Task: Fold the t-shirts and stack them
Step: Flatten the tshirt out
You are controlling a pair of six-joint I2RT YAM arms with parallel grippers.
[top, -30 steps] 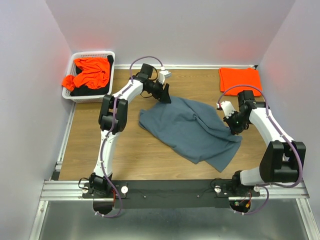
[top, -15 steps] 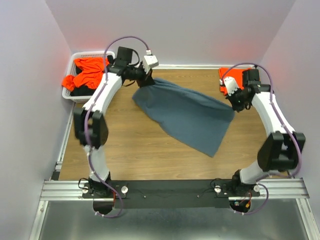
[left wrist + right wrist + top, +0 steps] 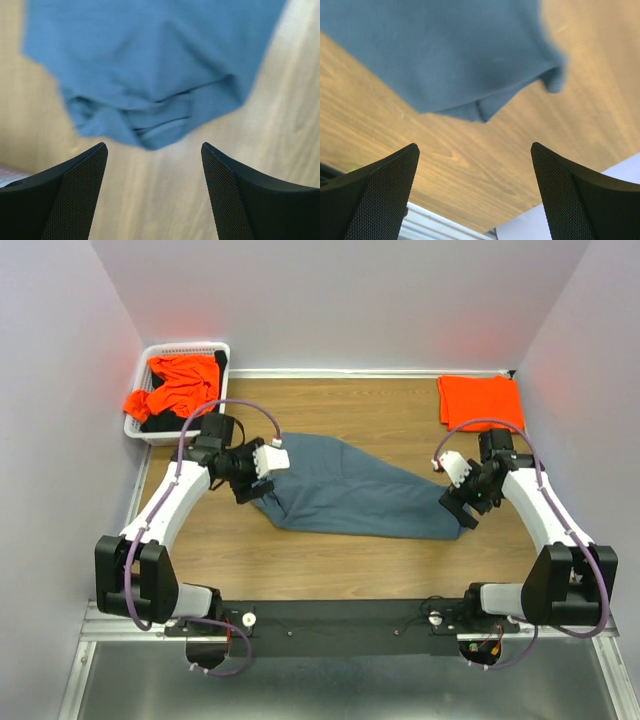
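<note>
Claws apart and empty, the left gripper sits at the left end of the blue-grey shirt and the right gripper at its right end, neither holding the cloth. The shirt lies stretched across the middle of the table, rumpled at its left end. Beyond it, a folded orange shirt lies in the far right corner, and a crumpled orange shirt spills from the basket at the far left corner.
</note>
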